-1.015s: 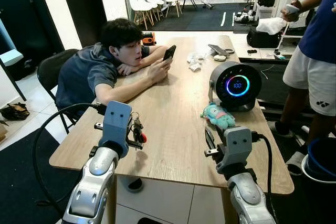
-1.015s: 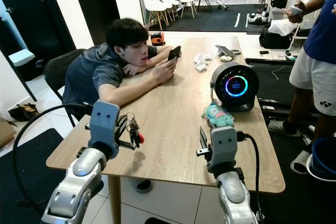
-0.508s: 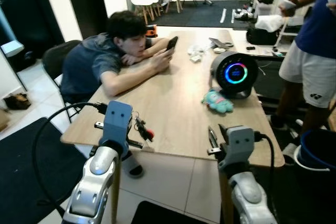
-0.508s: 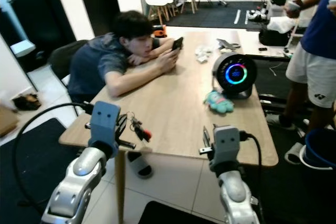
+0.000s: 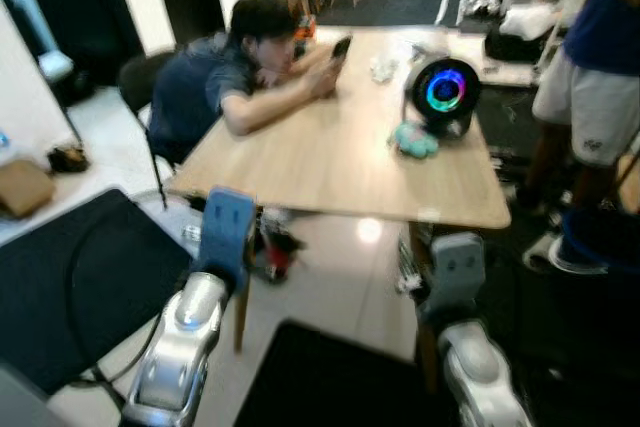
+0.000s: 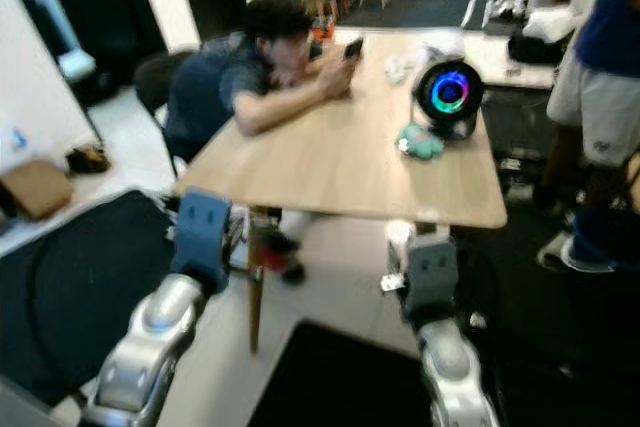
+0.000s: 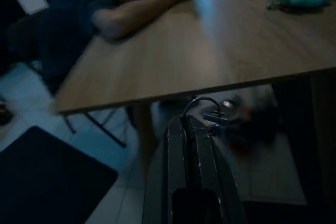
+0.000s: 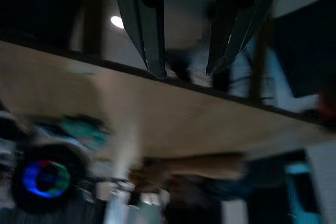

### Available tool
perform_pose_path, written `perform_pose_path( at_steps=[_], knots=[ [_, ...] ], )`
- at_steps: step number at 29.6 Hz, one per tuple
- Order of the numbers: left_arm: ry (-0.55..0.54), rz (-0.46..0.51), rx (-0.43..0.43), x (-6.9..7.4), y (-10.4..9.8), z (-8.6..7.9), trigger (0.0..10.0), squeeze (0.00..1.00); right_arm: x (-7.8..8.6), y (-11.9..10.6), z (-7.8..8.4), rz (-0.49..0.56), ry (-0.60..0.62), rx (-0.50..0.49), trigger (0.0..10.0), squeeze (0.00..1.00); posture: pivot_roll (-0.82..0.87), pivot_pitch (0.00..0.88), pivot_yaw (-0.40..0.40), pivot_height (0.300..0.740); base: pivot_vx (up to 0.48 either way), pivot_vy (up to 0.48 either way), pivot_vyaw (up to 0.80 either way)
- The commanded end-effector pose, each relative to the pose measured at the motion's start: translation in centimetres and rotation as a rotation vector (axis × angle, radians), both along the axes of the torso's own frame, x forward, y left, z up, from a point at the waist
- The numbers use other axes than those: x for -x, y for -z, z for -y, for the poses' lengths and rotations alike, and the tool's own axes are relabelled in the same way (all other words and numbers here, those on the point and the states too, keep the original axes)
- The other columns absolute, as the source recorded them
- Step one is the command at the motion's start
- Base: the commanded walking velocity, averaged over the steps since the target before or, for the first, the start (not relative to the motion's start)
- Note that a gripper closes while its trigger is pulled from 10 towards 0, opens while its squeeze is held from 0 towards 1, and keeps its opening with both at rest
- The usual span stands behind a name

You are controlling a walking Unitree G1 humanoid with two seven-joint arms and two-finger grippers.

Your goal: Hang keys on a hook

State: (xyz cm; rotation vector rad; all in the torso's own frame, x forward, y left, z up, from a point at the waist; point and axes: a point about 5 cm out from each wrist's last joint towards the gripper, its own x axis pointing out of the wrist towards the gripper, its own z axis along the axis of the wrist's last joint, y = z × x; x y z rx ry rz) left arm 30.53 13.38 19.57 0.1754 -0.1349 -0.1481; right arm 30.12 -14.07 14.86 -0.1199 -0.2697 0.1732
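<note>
Left eye view, blurred: the left gripper is raised in front of the robot, short of the near edge of a wooden table, over pale tiled floor. The keys hang at its tip as a small dark bunch with a red piece at the lower end; blur hides any finer detail. The right gripper is raised beside it at similar height, below the table's near edge. A person sits at the table's left side, leaning on it and holding a phone. On the far right part of the tabletop stand a round black device with a glowing ring and, just beside it, a teal plush toy. A second person in white shorts stands to the right of the table. A dark mat lies on the floor at the left. Right eye view: the same layout; the red piece of the keys shows below the left gripper's fingers. Left wrist view, dim: the two black fingers lie pressed together, clamped on the keys, whose thin metal ring arches just past the fingertips with small silvery parts and a blurred dark and red mass beside it, all below the table's edge. Right wrist view: the right gripper's fingers stand apart, holding nothing, with the table's edge beyond them.
</note>
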Motion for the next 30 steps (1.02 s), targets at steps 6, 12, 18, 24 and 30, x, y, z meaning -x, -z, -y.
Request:
perform_pose_path(
  at_steps=[6,12,18,24,30],
  knots=[
    [-0.019,0.000,-0.002,0.05,0.06,-0.43,10.0,0.00,0.02,0.18,-0.13,-0.007,-0.011,-0.002,10.0,0.00,0.03,0.099,0.105,0.740,-0.391,0.000,0.49],
    [-0.019,0.000,-0.002,0.03,0.06,-0.42,10.0,0.00,0.00,0.19,-0.12,-0.007,-0.011,-0.002,10.0,0.00,0.03,0.099,0.105,0.740,-0.380,0.000,0.49],
    [-0.019,0.001,-0.003,0.00,0.05,-0.45,10.0,0.00,-0.04,0.15,-0.19,-0.005,-0.014,-0.002,10.0,0.00,0.03,0.098,0.106,0.740,-0.377,0.000,0.54],
    [-0.020,0.002,-0.003,-0.01,0.04,-0.46,10.0,0.00,-0.07,0.12,-0.24,-0.004,-0.018,-0.004,10.0,0.00,0.03,0.098,0.106,0.740,-0.353,0.000,0.66],
    [-0.024,0.000,-0.007,-0.04,0.05,-0.47,10.0,0.00,-0.08,0.11,-0.25,-0.003,-0.016,-0.005,10.0,0.00,0.03,0.097,0.107,0.740,-0.050,0.000,0.56]
  ],
)
